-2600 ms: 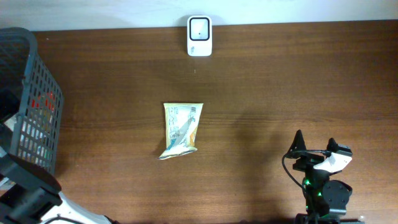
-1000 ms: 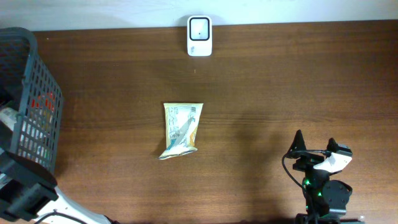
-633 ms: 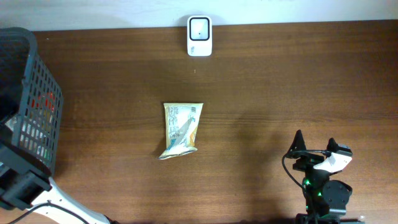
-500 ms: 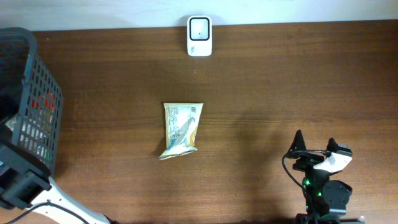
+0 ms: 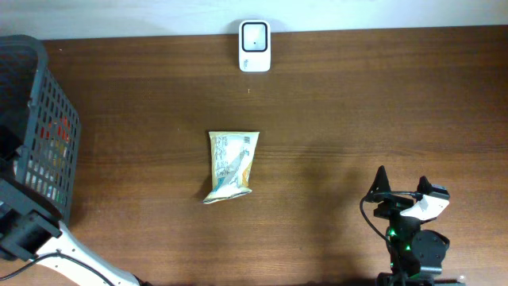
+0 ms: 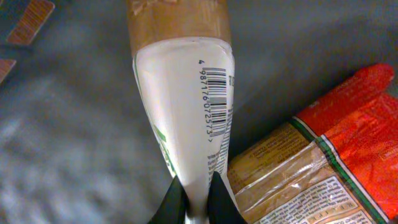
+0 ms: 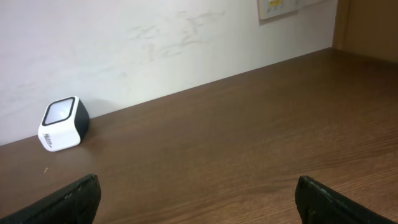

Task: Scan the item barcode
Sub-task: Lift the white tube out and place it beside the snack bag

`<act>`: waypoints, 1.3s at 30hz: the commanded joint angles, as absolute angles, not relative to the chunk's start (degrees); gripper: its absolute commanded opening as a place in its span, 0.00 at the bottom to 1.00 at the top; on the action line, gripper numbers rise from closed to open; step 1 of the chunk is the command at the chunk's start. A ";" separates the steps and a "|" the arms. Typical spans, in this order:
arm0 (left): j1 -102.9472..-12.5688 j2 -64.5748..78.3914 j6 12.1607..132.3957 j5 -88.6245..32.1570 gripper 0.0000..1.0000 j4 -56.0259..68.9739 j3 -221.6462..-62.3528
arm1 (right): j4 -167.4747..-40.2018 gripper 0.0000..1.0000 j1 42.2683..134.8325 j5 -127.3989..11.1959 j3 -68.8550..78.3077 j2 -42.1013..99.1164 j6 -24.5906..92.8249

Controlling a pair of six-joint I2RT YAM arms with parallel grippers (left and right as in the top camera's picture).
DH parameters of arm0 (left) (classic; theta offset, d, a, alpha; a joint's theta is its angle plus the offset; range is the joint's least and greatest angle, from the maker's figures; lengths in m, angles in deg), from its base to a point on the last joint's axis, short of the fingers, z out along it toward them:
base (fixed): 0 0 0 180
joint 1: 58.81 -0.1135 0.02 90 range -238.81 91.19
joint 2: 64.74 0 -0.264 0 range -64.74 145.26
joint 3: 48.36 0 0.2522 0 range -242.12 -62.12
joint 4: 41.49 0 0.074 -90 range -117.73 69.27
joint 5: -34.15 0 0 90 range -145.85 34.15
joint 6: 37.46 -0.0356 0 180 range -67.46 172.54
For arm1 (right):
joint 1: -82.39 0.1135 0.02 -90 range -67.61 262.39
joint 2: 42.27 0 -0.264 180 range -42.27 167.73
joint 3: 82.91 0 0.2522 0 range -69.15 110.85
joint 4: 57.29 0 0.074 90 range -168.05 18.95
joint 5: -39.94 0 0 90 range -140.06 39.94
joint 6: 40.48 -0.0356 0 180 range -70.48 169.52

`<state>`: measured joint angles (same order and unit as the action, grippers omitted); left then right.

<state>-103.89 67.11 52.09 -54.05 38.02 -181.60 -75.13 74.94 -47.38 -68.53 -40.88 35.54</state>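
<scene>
Left gripper, in its own wrist view, pinched the lower edge of a white packet, jaws pressed almost together on it. The barcode faced the camera and a red packet lay just beside. A straight, slow lift would probably suit this thin pinch best, keeping the barcode flat.

Overhead, that arm showed only at the lower left corner, by the basket, with the scanner well apart across the tabletop.

In the right wrist view, the right gripper hung spread wide, low over the tabletop.
</scene>
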 commanded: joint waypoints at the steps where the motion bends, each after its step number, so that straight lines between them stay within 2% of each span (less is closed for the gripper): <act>1: -104.19 64.34 51.63 -49.00 0.00 41.74 -186.61 | -75.52 0.99 75.29 -47.05 -68.83 -41.16 35.14; 8: -101.44 50.59 51.85 -43.97 0.00 48.28 -204.29 | -75.52 0.99 75.29 -47.05 -68.83 -41.16 35.14; 12: -96.13 41.37 51.81 -44.04 0.00 51.29 -206.85 | -75.52 0.99 75.29 -47.05 -68.83 -41.16 35.14; 17: -82.10 36.51 51.50 -44.25 0.00 60.97 -206.52 | -75.52 0.99 75.29 -47.05 -68.83 -41.16 35.14; 18: -76.26 36.73 49.93 -44.28 0.00 64.06 -204.05 | -75.52 0.99 75.29 -47.07 -68.83 -41.16 35.14; 20: -70.95 36.71 49.60 -44.25 0.00 64.27 -198.96 | -75.52 0.99 75.29 -47.07 -68.83 -41.16 35.14; 25: -61.24 36.71 49.40 -44.25 0.00 57.30 -178.30 | -75.52 0.99 75.29 -47.07 -68.83 -41.16 35.14; 30: -52.96 36.71 49.71 -43.99 0.00 42.22 -153.23 | -75.52 0.99 75.29 -47.07 -68.83 -41.16 35.14; 39: -48.74 36.73 50.98 -44.28 0.00 15.45 -129.28 | -75.52 0.99 75.29 -47.07 -68.83 -41.16 35.14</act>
